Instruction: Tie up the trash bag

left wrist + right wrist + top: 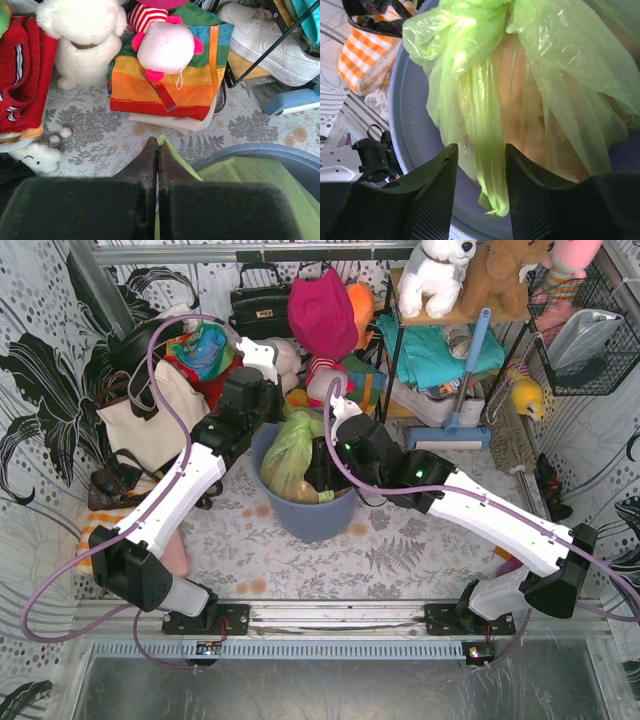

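Where the walls (pixel 40 370) close around the workspace, they carry black-and-white flower wallpaper. The table (pixel 420 540) below is covered with a pale cloth printed with grey ferns and small orange blossoms. Clutter crowds its far side: a metal shelf rack (pixel 440 315) with plush toys on top, a cream tote bag (pixel 150 420) at the left, and a folded rainbow-striped cloth (pixel 165 90).

Near the middle of the table stands the blue-grey bin (pixel 310 515), between the two arms. The trash bag (pixel 290 455) sits inside it with brown paper showing through the green film. From above, its long axis runs from the near wall of the bin up and away to the far rim, and the gathered top points toward the far-left edge.

The left claw (pixel 158 145) is at that far rim, its fingers pressed together on a thin fold of the green film. The right claw (pixel 481 150) is spread, and a twisted strand of the bag hangs lengthwise between its fingers.
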### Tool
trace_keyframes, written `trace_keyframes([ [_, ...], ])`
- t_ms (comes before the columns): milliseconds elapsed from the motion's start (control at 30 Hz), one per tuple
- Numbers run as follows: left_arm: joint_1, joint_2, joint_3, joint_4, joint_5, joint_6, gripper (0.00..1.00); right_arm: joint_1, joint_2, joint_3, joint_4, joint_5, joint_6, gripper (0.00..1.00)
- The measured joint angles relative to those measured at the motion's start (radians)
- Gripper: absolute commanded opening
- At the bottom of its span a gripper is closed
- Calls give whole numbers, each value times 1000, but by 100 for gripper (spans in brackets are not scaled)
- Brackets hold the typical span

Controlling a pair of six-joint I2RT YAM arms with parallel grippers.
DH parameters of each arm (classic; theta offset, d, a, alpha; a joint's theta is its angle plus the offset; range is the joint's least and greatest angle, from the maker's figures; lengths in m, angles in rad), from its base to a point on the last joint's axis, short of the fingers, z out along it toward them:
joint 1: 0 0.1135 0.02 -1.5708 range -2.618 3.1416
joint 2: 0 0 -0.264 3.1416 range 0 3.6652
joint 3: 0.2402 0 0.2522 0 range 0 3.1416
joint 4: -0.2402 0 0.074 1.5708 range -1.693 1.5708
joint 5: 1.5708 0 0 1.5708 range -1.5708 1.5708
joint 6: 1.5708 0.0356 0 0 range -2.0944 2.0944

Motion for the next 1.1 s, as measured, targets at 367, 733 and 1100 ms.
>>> trace_keyframes([
  [367, 2, 0, 0, 5, 8, 0, 0, -1, 10, 48, -88, -23, -13, 2],
  [733, 2, 11, 81, -11, 8, 13, 0, -3, -133, 52, 27, -66, 0, 0],
  [1100, 3, 40, 130, 23, 3, 31, 0, -3, -257, -119, 200, -106, 39, 0],
])
